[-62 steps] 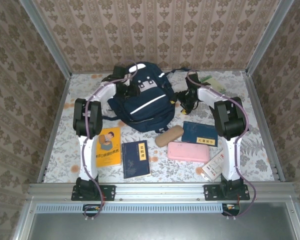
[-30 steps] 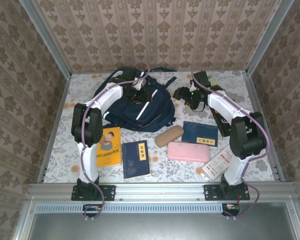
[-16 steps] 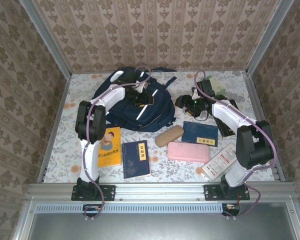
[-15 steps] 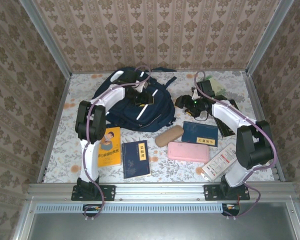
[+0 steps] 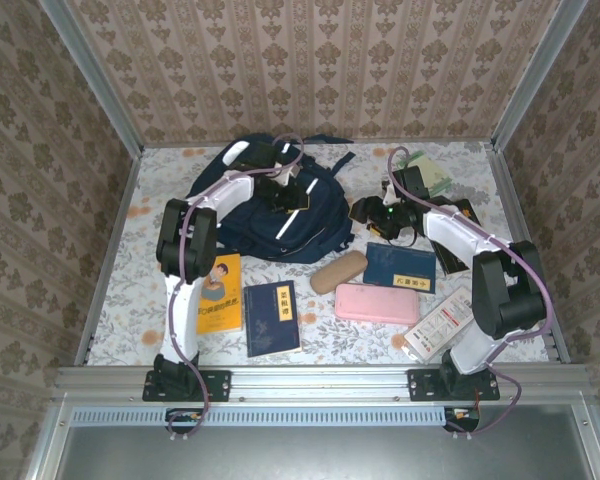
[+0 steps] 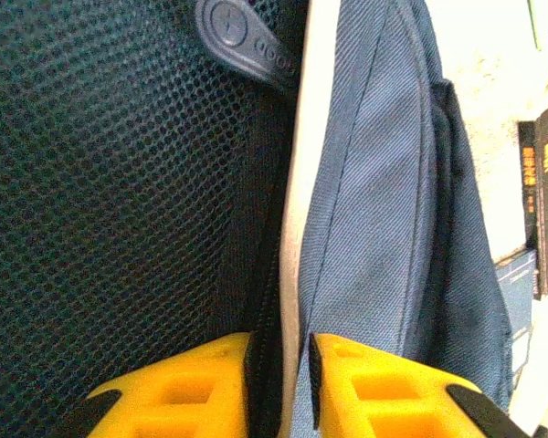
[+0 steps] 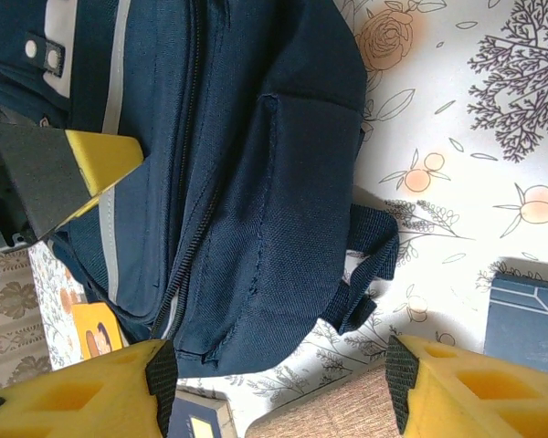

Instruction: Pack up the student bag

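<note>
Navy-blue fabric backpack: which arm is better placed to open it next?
Left, probably. The left gripper is closing on the navy-blue fabric backpack at the zip edge beside its white stripe; the right gripper stands open beside the bag, holding nothing.

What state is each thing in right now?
student bag: lying on the table, visible zips shut
left gripper: partly open, closing on the student bag's zip seam
right gripper: open, empty
pink pencil case: closed, on the table
tan glasses case: closed, on the table
yellow book: closed, lying flat
</note>
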Available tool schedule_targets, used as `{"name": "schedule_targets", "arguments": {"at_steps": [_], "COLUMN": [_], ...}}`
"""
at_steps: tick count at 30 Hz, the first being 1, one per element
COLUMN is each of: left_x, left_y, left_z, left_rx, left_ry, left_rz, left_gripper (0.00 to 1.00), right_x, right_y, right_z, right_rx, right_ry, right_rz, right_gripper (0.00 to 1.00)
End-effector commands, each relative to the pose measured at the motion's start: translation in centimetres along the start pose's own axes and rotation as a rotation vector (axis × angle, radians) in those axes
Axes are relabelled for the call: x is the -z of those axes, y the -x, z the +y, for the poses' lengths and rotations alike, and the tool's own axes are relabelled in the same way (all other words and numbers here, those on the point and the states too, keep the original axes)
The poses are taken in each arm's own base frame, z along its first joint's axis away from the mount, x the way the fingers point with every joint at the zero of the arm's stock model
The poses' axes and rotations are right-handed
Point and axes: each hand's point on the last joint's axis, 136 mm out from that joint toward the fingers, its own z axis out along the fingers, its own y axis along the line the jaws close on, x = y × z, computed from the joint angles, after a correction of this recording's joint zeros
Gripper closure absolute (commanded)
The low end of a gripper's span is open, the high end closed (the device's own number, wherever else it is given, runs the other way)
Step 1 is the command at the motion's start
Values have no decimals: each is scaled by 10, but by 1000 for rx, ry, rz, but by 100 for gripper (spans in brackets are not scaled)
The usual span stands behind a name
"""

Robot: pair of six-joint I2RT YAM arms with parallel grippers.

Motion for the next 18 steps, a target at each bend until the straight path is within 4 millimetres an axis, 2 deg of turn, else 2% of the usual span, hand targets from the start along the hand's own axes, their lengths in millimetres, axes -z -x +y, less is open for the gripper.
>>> {"name": "schedule_targets", "arguments": {"at_steps": [1, 7, 11, 18], "left_x": [0, 1, 22, 69], "left_y": [3, 3, 12, 40], "left_z": [-18, -22, -30, -47], "left_rx": [-17, -35, -63, -69], "left_ry": [-73, -73, -68, -88], "left_rz": [-10, -10, -53, -133], "left_gripper": [79, 100, 100, 100], "right_x": [5, 4, 11, 39], "right_y": [-4, -7, -7, -4], "right_z": [4, -1, 1, 6], "right_rx": [9, 3, 18, 61], "right_ry": [34, 24, 10, -48], "right_rz": [4, 8, 2, -54], "right_gripper": [36, 38, 38, 36]}}
